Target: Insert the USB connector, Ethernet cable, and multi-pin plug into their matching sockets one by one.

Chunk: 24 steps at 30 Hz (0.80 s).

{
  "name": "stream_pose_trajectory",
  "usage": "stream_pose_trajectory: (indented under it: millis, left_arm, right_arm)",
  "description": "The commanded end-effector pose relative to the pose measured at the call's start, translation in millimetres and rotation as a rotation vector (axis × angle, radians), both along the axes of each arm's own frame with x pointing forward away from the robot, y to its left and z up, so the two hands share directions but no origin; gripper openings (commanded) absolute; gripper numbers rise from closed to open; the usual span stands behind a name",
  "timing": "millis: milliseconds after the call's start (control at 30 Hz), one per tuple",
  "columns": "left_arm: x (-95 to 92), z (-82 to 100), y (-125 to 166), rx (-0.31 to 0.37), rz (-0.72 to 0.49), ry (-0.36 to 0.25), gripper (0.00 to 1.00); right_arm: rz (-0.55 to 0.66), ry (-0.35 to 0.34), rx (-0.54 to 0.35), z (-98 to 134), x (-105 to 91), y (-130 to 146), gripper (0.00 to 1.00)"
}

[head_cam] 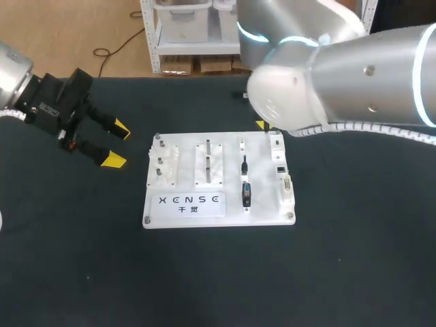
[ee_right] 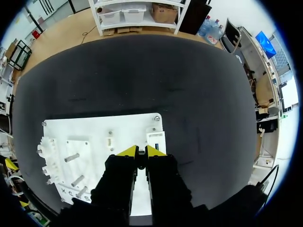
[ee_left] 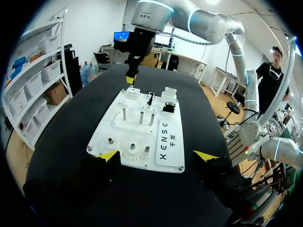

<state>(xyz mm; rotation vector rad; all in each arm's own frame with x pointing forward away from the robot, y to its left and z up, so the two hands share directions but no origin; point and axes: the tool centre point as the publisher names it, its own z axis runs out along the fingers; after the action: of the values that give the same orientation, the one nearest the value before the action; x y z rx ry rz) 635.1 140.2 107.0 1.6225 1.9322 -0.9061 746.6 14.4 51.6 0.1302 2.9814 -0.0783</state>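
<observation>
Two plugs, the slim black plug [head_cam: 244, 164] and the multi-pin plug [head_cam: 246, 194], apparently await insertion on the board [head_cam: 184, 211]. Right gripper [ee_right: 141, 151]: clenched, contents unclear. Left gripper [head_cam: 118, 144]: released, aside.

The table [head_cam: 204, 286] on my feed is covered in matte black cloth and fills most of the head view. Past its far edge I see a tan wood-look floor [head_cam: 75, 34] with a dark cable [head_cam: 112, 49] looped on it. A white shelving unit [head_cam: 178, 34] holding pale bins stands there too. In the left wrist view I get a white wall [ee_left: 94, 19], a rack [ee_left: 35, 80] of white bins alongside the table, and bright, even overhead light.
</observation>
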Motion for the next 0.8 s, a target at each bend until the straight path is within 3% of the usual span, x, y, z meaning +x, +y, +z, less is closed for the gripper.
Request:
stream_pose_trajectory:
  millis: [33,800]
  left_arm:
    - [0.3,-0.8,0,-0.002,-0.001,-0.002,1.00]
    - [0.3,-0.8,0,-0.002,-0.001,-0.002,1.00]
  right_arm:
    - [0.003,-0.093,-0.001,-6,-6.5,-10,0.00]
    - [-0.015,-0.059,-0.011,-25,-2.9,-21,0.00]
